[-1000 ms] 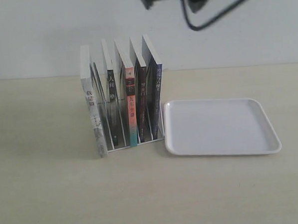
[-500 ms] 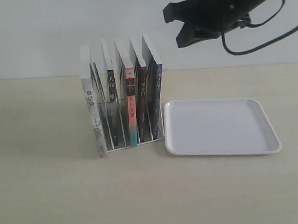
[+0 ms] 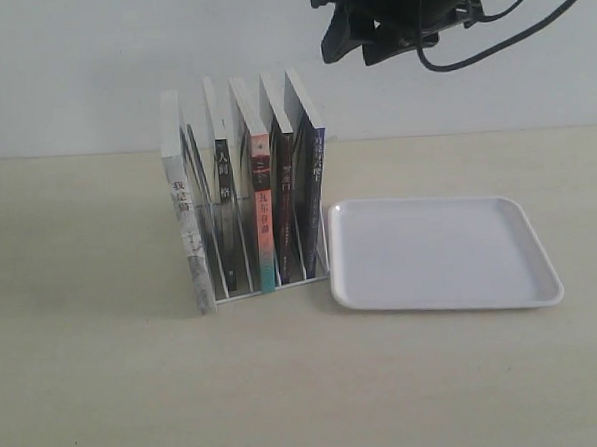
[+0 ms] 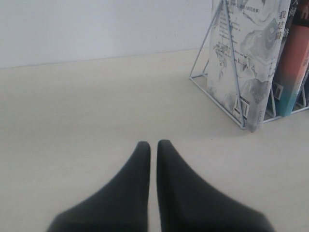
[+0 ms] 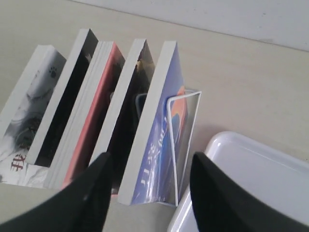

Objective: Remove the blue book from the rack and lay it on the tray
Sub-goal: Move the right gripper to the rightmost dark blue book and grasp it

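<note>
Books [image 3: 263, 210] x5 in rack [image 3: 244, 292] | tray [image 3: 443, 304] x1 | L hand [image 4: 150, 143] closed | R hand [image 5: 150, 162] open

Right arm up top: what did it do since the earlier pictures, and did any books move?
The right gripper came down into view, then slid left and up a little. It now hangs above the blue book with its jaws open, holding nothing. Nothing was picked up or let go. The blue book, the other books, the rack and the tray stayed put.
</note>
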